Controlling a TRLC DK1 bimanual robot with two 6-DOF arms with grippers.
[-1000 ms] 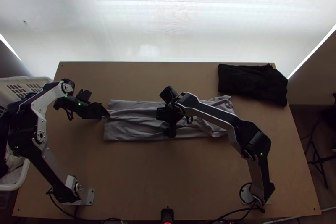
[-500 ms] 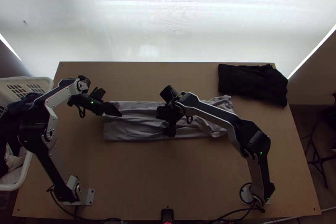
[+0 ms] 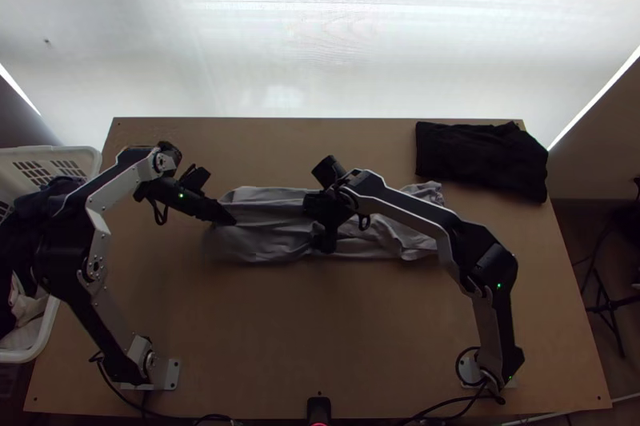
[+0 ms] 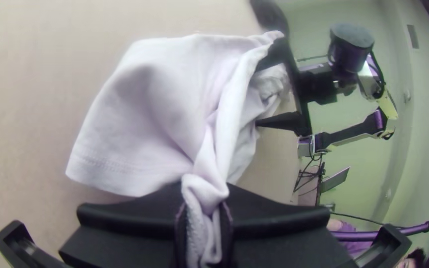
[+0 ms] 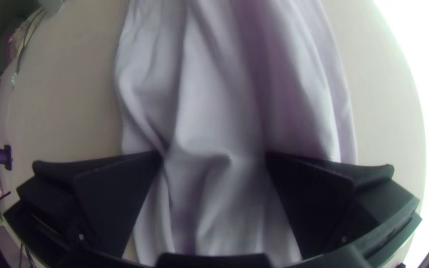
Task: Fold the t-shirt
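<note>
- L gripper [image 4: 203,211]: jaws narrow, clamped on a bunched bit at the L end of the shirt [image 3: 268,240]; cloth pinched into a twisted roll btwn the fingers.
- R gripper [image 5: 215,158]: jaws wide, one finger toward each long side of the shirt, cloth running btwn them. Can't tell if the tips press on it.
- Key relation: shirt's long axis runs L–R across the table [image 3: 320,338], i.e. from L gripper toward R gripper & on past it. R gripper sits over approx. the middle; L gripper is at the L end, so it's the nearer one for that end.
- Next move, prob.: L end carried along the long axis toward R gripper, folding the strip in half; R gripper may mark the fold line, but must get out in time or it'll be trapped.
- Shirt's look: pale grey, long narrow strip, likely folded lengthwise already, w/ creases along its length. L end looks raised, a stitched hem [image 4: 120,168] hanging loose beside the pinch; R end rumpled.
- Risk: only a small bunch is held, so the loose hem cd. lag & land skewed.
- Farther out: dark cloth [image 3: 480,158] in a flat pile at the far R corner; white basket [image 3: 76,156] w/ clothes off the L edge.
</note>
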